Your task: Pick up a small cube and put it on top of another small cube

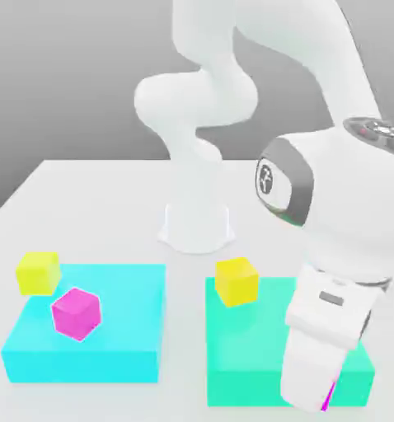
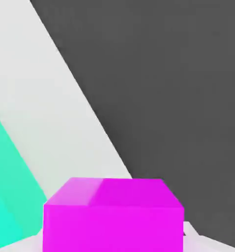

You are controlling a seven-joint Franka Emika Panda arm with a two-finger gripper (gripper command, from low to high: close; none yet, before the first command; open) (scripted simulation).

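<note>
1. Gripper (image 1: pixel 322 400) hung low over the green slab (image 1: pixel 250 363), at the exterior view's right, pointing down.
2. Its fingers were pinched on a magenta cube (image 2: pixel 113 216); in the exterior view only a sliver of magenta showed (image 1: pixel 328 399) below the hand.
3. In the hand view the held cube sat close up between the pale fingertips (image 2: pixel 195 235), top face and front face visible.
4. Whether the held cube touched the green slab could not be told.
5. Second magenta cube (image 1: pixel 76 312) rested on the cyan slab (image 1: pixel 126 338), at the exterior view's left, turned corner-on.
6. Yellow cube (image 1: pixel 38 273) sat at the far left corner of the cyan slab, near the second magenta cube but apart from it.
7. Another yellow cube (image 1: pixel 236 280) sat at the far left corner of the green slab, apart from the hand.
8. Both slabs lay side by side on the white table (image 1: pixel 101 198), a gap between them.
9. Arm base (image 1: pixel 195 222) stood behind the slabs, mid-table.
</note>
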